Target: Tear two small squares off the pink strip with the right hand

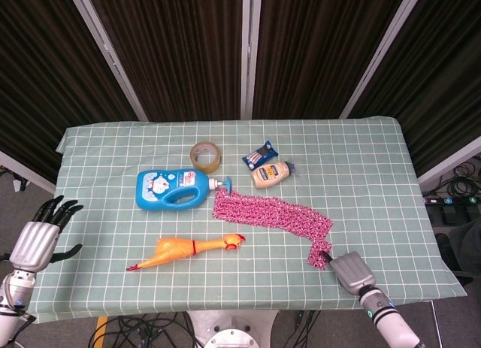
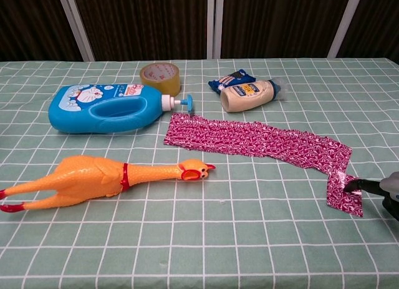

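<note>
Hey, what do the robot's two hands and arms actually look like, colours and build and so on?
The left hand has a silver-grey metal back and black fingers, on a pale wrist with a dark band. The right hand has the same silver-grey boxy back with a black fingertip, and its wrist carries a black ring with a small green light. No loose cables show on either arm.

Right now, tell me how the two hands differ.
The right hand sits over the table's near edge and presses a fingertip on the piece at the end of the pink strip; the left hand hangs off the table's left side, holding nothing. The left hand's dark fingers are spread, the right's mostly hidden. Both have grey backs.
</note>
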